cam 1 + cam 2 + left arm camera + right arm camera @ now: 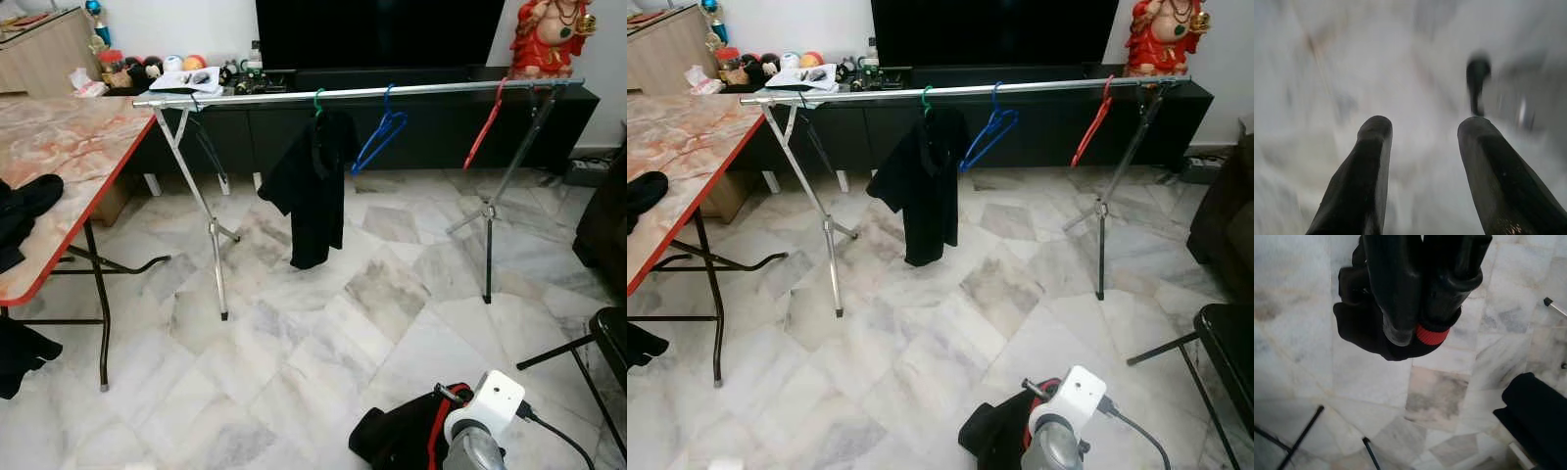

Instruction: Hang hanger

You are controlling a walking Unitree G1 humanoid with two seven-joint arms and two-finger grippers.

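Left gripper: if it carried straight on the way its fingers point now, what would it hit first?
Most likely the marble floor: the left gripper, fingers apart and empty, points at pale blurred tiles. A small dark shape lies off that line; depth is unclear.

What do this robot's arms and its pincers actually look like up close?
The right arm is silver metal, topped by a white boxy wrist housing with a black cable trailing from it. Each gripper has two long, glossy black fingers with rounded tips: the left gripper shows them thick and tapering, with scuffs near one base. The right gripper has the same smooth black fingers.
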